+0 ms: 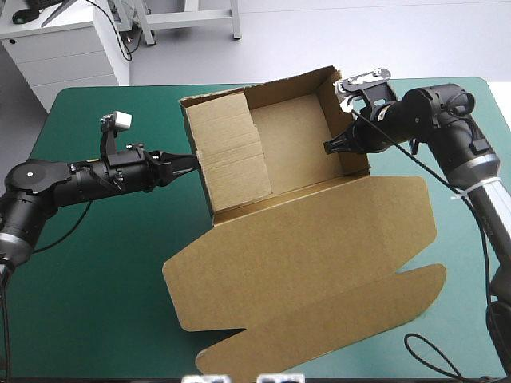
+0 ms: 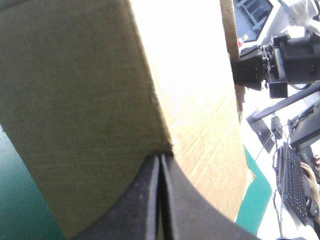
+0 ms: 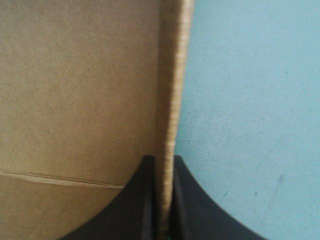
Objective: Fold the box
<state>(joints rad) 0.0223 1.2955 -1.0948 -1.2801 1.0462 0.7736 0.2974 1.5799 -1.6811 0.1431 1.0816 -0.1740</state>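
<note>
The brown box [image 1: 291, 144] stands as an open tray at the far middle of the table. Its lid [image 1: 319, 263] lies flat toward the front edge. My left gripper [image 1: 194, 161] reaches in level from the left and is shut empty against the tray's left wall. In the left wrist view the fingers [image 2: 161, 159] meet in front of the board [image 2: 100, 100]. My right gripper [image 1: 329, 146] comes from the right and pinches the tray's right wall. In the right wrist view that wall's edge [image 3: 172, 100] runs straight between the all but shut gripper [image 3: 163, 159]. The right gripper [image 2: 260, 70] also shows past the box.
The flat lid and its flaps cover the middle and front of the table. Bare teal-green cover [image 1: 104, 263] lies to the left under my left arm and along the right edge [image 1: 471, 319]. The cover [image 3: 250, 100] also shows outside the right wall.
</note>
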